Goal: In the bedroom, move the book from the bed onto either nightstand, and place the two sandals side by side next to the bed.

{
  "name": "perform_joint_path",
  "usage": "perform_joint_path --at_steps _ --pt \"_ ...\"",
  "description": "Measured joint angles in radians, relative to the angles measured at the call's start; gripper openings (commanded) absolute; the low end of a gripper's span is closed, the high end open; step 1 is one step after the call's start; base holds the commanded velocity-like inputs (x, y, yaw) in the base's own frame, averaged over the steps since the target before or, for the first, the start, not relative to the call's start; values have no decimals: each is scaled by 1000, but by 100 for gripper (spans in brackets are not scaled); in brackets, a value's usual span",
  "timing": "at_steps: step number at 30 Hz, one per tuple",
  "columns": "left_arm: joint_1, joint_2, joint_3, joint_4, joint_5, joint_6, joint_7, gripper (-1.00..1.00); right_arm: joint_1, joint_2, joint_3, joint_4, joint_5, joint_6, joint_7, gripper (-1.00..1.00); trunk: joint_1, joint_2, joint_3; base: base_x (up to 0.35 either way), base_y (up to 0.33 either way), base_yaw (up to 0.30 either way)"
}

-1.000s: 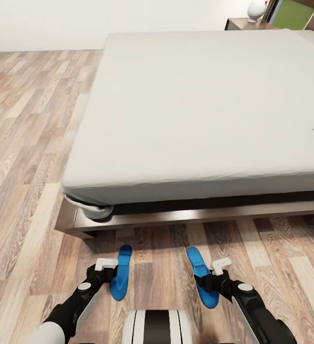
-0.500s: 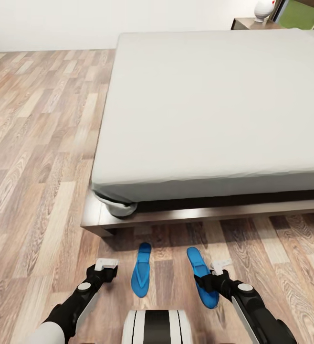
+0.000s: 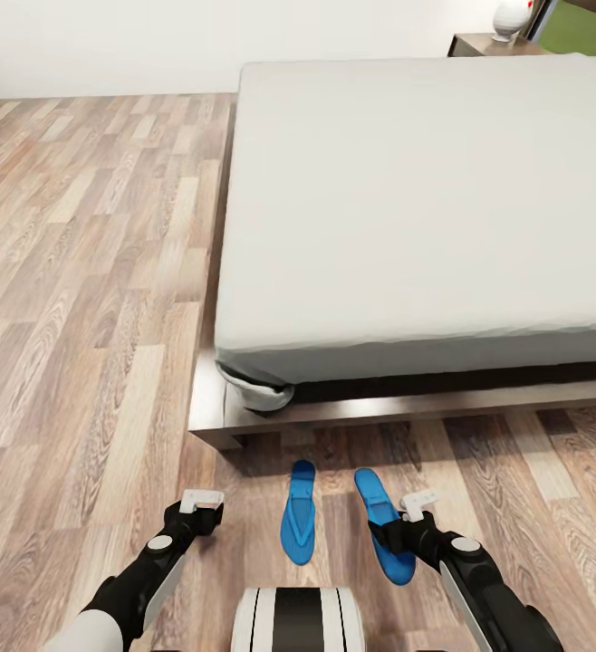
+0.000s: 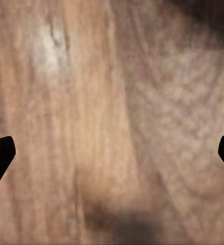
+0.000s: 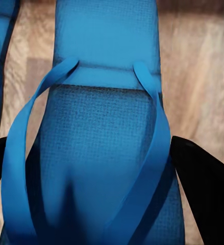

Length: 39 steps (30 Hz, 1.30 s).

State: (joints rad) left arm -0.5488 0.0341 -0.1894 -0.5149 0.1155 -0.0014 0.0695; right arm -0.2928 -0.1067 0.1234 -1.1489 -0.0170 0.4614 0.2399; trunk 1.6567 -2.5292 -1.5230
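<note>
Sandals: one (image 3: 298, 525) is lying free on the floor (image 3: 81, 299) near the bed (image 3: 425, 208) frame; the other (image 3: 384, 536) is sitting beside it, between the fingers of the right end effector (image 3: 398, 530).
Right end effector: fingers are flanking the sole; contact cannot be told.
Right wrist view: blue strap (image 5: 20, 153) is showing; no writing is legible.
Left end effector (image 3: 203, 507): fingers are standing apart over bare planks.
Open room: wide floor is lying left of the bed.
</note>
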Motion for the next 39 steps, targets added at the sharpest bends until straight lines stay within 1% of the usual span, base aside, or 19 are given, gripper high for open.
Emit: perform_joint_path --at_steps 11,24,31,33,34,35,36,37,38,39 --pt "0 0 0 0 -2 0 1 100 0 0 0 0 0 0 0 -100 0 0 0 74 79 0" --pt "0 0 0 0 0 -3 0 100 0 0 0 1 0 0 -1 -100 0 0 0 11 51 0" --pt "-1 8 7 -4 8 5 -10 100 0 0 0 1 0 0 -1 -100 0 0 0 0 4 0" --pt "-2 19 10 -5 8 22 -15 100 0 0 0 1 0 0 -1 -100 0 0 0 0 1 0" --pt "-3 41 12 -11 11 58 -19 100 0 0 0 1 0 0 -1 -100 0 0 0 0 0 0" --pt "-3 56 12 -18 12 84 -21 100 0 0 -1 1 0 0 -1 -100 0 0 0 0 0 0" --pt "-4 90 12 -47 14 147 -29 100 0 -1 -1 1 1 0 -1 -100 0 0 0 0 0 0" --pt "-6 126 11 -100 20 221 -41 100 0 -1 -1 2 1 0 -1 -100 0 0 0 0 0 0" --pt "-6 145 11 -139 26 264 -47 100 0 -1 -1 2 1 0 -1 -100 0 0 0 0 0 0" --pt "-7 177 12 -233 36 362 -56 100 0 -1 -1 2 1 0 -1 -100 0 0 0 0 0 0"
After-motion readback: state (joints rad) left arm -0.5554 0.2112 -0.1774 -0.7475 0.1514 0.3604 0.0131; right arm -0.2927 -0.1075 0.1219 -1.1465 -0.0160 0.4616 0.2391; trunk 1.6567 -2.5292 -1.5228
